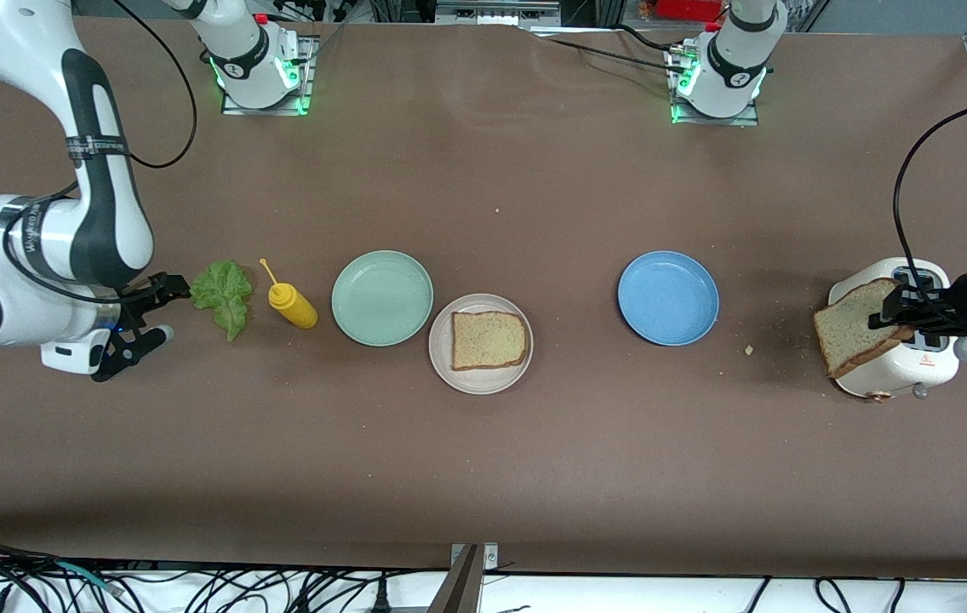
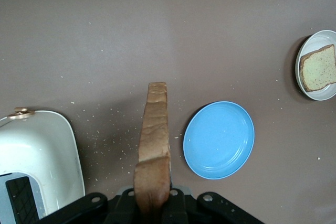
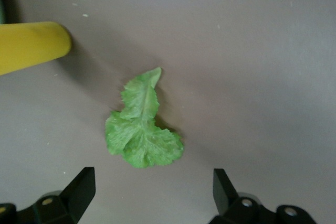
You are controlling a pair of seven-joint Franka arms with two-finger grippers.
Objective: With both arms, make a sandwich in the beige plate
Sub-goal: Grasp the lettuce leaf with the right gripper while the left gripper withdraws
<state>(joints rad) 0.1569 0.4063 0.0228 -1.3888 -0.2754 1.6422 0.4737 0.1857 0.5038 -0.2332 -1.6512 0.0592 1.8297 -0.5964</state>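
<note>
While both arms are busy at their own ends of the table, the sandwich stands half begun.

Left gripper [image 1: 899, 313]: clamped on a bread slice [image 1: 856, 328], held on edge over the white toaster [image 1: 909, 362] at the left arm's end of the table.

Right gripper [image 1: 147, 317]: fingers spread wide and holding nothing, well above the table near the lettuce leaf [image 1: 222, 295] at the right arm's end; in the right wrist view the leaf lies flat between the two spread fingers, untouched.

Beige plate [image 1: 447, 368]: mid-table, just beside the mint-green plate [image 1: 381, 297] and nearer the front camera; one bread slice [image 1: 489, 340] lies flat in it.

Others: a yellow squeeze bottle [image 1: 291, 305] stands between leaf and green plate; a blue plate [image 1: 668, 297] sits toward the left arm's end.

Step in hand: judged as fetching the filling and the top slice.

Next move: likely the right gripper must lower, pinch the thin leaf off the table and lay it on the plated slice first; the held slice should wait, then go down flat on top.
</note>
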